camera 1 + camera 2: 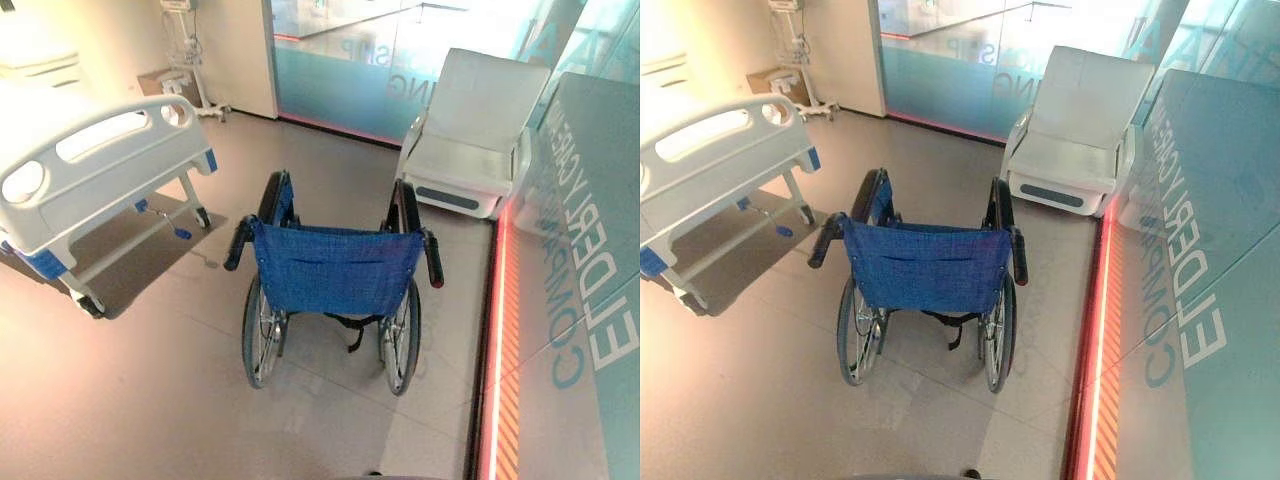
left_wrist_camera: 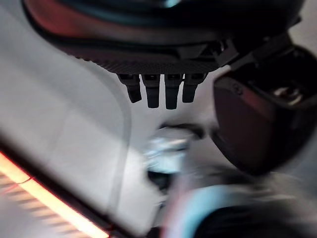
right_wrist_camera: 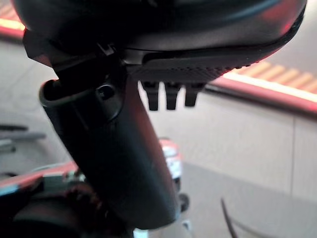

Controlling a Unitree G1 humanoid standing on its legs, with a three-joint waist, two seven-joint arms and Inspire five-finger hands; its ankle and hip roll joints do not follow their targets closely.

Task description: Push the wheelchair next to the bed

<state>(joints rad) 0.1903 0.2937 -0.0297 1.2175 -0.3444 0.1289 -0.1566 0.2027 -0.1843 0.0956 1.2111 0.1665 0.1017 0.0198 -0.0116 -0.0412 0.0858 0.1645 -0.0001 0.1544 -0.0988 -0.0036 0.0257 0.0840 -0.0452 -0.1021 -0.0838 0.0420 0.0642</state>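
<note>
Wheelchair (image 1: 335, 285) stands on the floor (image 1: 150, 400) in mid-room, its blue backrest and both black push handles facing you, so it is set up to be driven from behind. Bed (image 1: 95, 165) sits off to the left with its white footboard nearest the chair; the two are well apart, an open strip of floor between them. White armchair (image 1: 475, 135) stands beyond the chair against the glass wall.

Your left hand (image 2: 163, 89) hangs released, fingers straight, grasping nothing. Your right hand (image 3: 171, 94) is likewise relaxed and empty, thumb extended.

Judgement: the push has not begun. You need a hand on each handle first, then steer left toward the bed's side, minding the footboard corner.
</note>
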